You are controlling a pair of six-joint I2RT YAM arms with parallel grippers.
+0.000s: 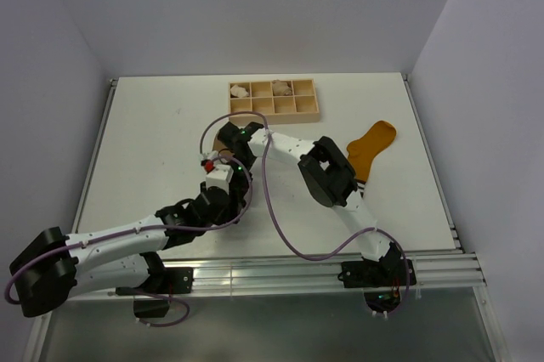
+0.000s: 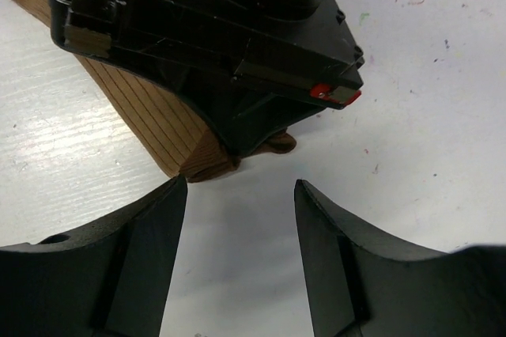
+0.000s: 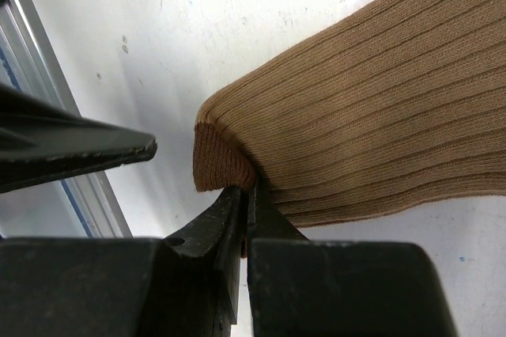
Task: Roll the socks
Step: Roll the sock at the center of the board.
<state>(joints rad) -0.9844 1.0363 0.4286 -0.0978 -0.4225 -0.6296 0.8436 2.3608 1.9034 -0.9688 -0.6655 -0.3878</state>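
Pinching the folded edge of the tan sock (image 3: 379,131), the right gripper (image 3: 247,195) is clamped tight, the left gripper (image 2: 241,218) gapes empty beside it — rolling seems barely begun, the mustard sock (image 1: 371,145) lying flat.

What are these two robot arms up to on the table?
The right pincer is clamped on the edge of the ribbed tan sock in the middle of the table. The left pincer is open, facing that sock's end without touching it. The orange sock lies flat off to the right, with no pincer on it.
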